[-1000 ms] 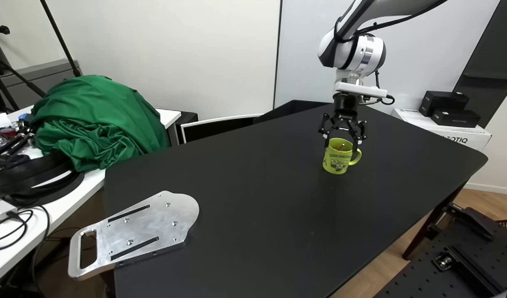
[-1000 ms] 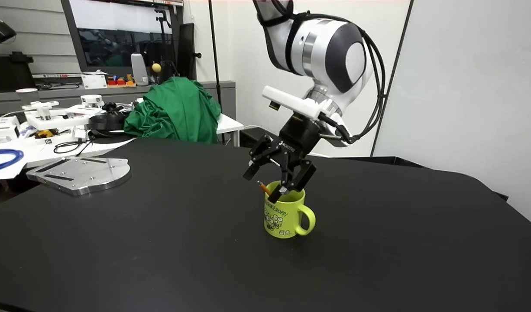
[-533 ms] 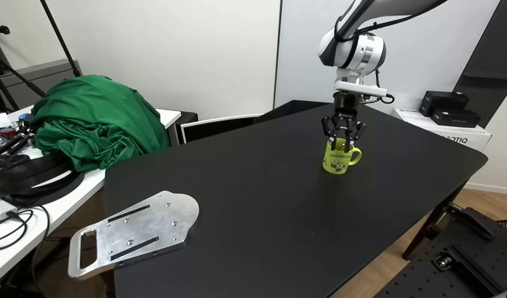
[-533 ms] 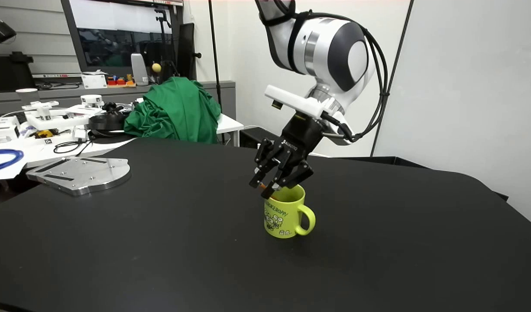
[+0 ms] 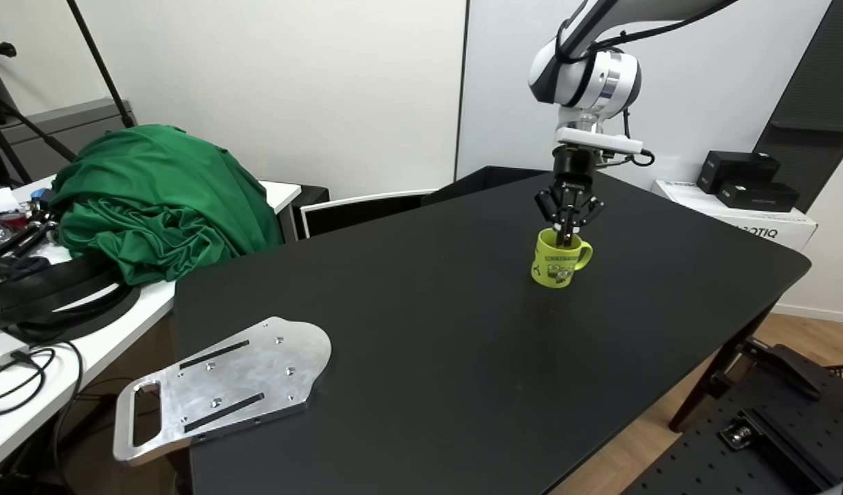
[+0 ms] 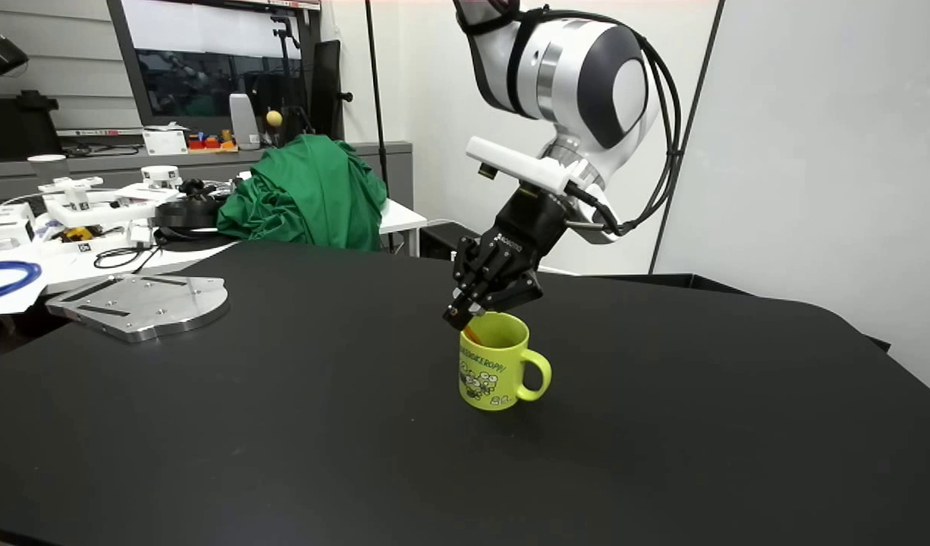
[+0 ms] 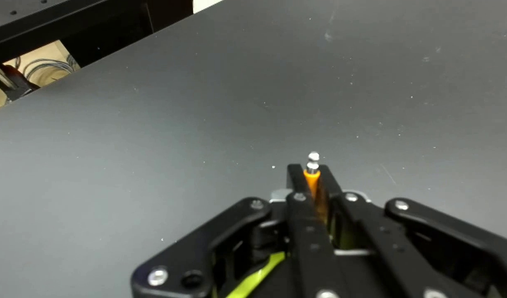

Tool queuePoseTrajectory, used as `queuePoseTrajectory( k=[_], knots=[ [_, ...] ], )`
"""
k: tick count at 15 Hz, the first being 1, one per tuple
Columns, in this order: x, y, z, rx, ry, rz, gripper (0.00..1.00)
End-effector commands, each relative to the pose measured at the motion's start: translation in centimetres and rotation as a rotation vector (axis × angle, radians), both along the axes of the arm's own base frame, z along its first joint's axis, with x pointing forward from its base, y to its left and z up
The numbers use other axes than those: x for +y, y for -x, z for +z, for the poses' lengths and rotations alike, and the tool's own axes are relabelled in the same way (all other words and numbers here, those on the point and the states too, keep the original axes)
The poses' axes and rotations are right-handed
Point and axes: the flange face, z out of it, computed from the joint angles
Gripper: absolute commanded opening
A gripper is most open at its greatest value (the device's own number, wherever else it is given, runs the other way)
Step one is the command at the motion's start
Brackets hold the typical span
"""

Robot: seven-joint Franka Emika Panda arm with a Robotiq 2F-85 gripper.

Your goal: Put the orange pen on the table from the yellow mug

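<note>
Most of both exterior views is filled by the table (image 5: 421,344). In an exterior view it is overhung from one o'clock by the arm (image 6: 547,72), which has been raised slightly over the last half second. At eight o'clock in an exterior view the plate (image 5: 253,378) is seen jutting past the table, unmoved.

The main change is shown by the gripper (image 5: 564,240): it was spread wide a second ago and has now been drawn together into a pinch. By this the grasping step is judged done and the extraction just begun.

In an exterior view the mug (image 6: 489,368) has been nudged a little toward eleven o'clock, its handle (image 6: 546,371) pointed between three and four. Whether its base has been lifted or merely dragged cannot be told, but tipping should be guarded against.

The pen (image 7: 312,178) is what is pinched: in the wrist view its metal-capped end is left jutting past the pinch toward twelve o'clock, while in an exterior view the lower part of the pen (image 6: 472,335) is seen just inside the mug at nine. It is not yet on the table; a lift along its lean seems called for before lowering.
</note>
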Motion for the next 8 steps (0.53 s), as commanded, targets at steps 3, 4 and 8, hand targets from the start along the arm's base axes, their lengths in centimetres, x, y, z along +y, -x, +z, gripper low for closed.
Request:
queuePoseTrajectory(
  k=[3, 4, 8],
  knots=[
    [0.3, -1.3, 4.4, -0.020, -0.034, -0.014, 0.02],
    [0.3, -1.4, 5.2, -0.024, -0.035, -0.017, 0.02],
    [1.1, -1.5, 9.1, -0.057, -0.047, 0.006, 0.02]
  ],
)
